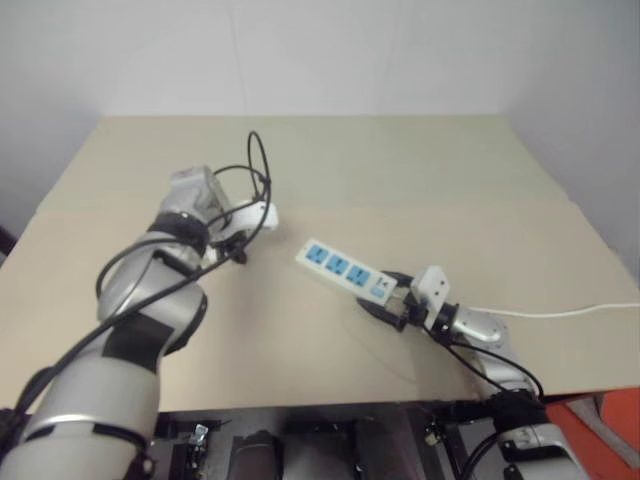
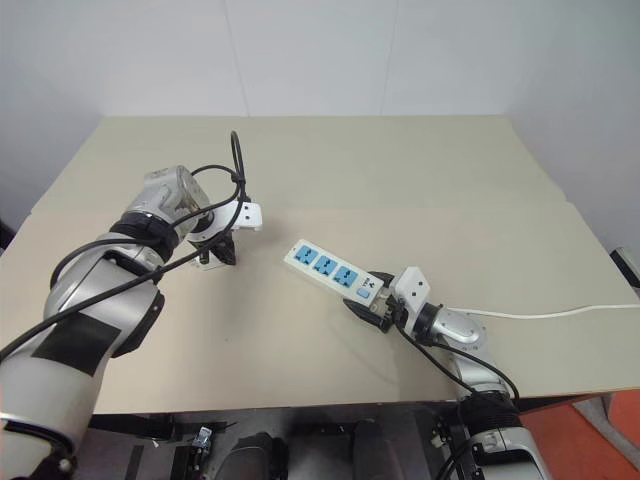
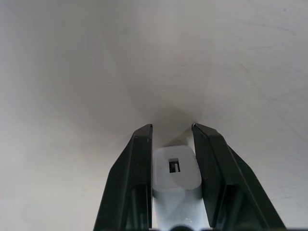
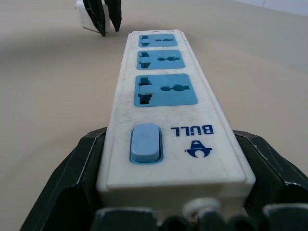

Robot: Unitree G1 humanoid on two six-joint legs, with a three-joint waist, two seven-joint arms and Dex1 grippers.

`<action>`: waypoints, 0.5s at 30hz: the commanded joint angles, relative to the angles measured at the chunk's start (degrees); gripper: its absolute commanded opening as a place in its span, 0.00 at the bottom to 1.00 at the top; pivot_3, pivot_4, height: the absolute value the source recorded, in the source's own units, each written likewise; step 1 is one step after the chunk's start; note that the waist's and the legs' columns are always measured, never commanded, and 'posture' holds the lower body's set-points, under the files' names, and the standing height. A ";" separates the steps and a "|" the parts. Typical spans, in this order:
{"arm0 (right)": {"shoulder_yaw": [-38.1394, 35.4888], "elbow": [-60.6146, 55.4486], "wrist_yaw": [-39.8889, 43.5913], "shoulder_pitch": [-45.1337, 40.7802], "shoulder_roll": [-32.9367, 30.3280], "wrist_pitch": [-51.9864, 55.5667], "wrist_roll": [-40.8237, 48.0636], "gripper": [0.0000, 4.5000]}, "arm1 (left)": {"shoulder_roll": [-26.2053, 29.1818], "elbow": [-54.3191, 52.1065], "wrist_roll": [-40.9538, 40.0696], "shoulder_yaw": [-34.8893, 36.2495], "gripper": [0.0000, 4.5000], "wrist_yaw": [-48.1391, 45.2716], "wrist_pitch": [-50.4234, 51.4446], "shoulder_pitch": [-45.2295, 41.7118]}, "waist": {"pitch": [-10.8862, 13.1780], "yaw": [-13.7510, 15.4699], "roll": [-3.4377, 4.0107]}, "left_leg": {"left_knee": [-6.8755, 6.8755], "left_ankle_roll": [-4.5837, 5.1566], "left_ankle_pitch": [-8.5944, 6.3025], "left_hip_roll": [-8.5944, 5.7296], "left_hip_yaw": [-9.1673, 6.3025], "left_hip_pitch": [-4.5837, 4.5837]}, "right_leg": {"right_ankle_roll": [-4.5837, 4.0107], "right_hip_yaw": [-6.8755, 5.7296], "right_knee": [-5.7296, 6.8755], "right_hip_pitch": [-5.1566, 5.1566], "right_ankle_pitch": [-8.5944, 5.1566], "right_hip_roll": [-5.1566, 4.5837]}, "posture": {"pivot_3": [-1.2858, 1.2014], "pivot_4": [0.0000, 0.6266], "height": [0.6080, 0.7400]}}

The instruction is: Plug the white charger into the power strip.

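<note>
Spanning the middle of the beige tabletop point(image 2: 420, 180), the long white plastic power strip point(image 2: 331, 268) with three blue sockets sits clamped at its switch end by the right gripper point(image 2: 372, 306). Left of it, well apart, the left gripper point(image 3: 172, 139) pinches the small white rectangular charger point(image 3: 175, 168) against the table. Lifting it squarely should keep the prongs aligned. Its port shows in the left wrist view.

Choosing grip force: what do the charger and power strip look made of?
Charger: likely hard white plastic, smooth matte shell with rounded corners. Power strip: likely hard white plastic, slightly glossy, faintly scuffed, with blue socket faces and a blue switch that look like plastic too.
</note>
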 commanded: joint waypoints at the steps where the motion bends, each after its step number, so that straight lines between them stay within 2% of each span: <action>1: 0.97 0.49 -0.20 0.71 0.04 0.21 -1.37 0.76 | 1.35 -0.65 -0.34 2.07 0.22 1.07 -1.11 -2.72 | 0.00 -0.02 0.00 | 0.00 0.00 0.00 0.00 0.00 0.00 | 0.00 0.00 0.00 0.00 0.00 0.00 | 0.52 0.24 1.00; 3: 0.89 0.19 -0.12 0.91 -0.12 0.28 -1.27 0.76 | 1.64 -1.29 -1.46 3.60 0.22 0.62 -1.24 -3.27 | 0.00 -0.02 0.00 | 0.00 0.00 0.00 0.00 -0.01 -0.02 | 0.00 -0.01 -0.02 0.00 0.00 0.00 | 0.52 0.24 1.00; 8: 0.76 -0.68 0.45 1.38 -0.76 0.72 -0.95 0.76 | 3.23 -8.77 -12.43 15.13 0.22 -2.76 -2.36 -4.15 | 0.01 0.05 -0.01 | 0.00 0.00 0.00 0.00 -0.05 -0.09 | 0.00 -0.06 -0.05 -0.04 0.01 -0.01 | 0.52 0.24 1.00; 11: 0.91 -1.03 2.41 1.26 -1.44 0.74 -0.14 0.76 | 4.72 -21.53 -24.40 25.30 0.22 -7.27 -0.34 1.67 | 0.00 0.01 0.00 | -0.01 0.00 0.00 0.01 -0.07 -0.14 | 0.01 -0.07 -0.05 -0.07 0.01 -0.02 | 0.52 0.24 1.00; 15: 1.50 -0.97 5.94 0.78 -2.33 0.56 0.87 0.76 | 4.48 -37.81 -37.88 35.97 0.22 -7.78 0.83 13.35 | -0.10 -0.32 0.18 | -0.03 0.02 -0.01 0.02 -0.06 -0.06 | 0.01 -0.02 0.07 -0.08 0.01 -0.02 | 0.52 0.24 1.00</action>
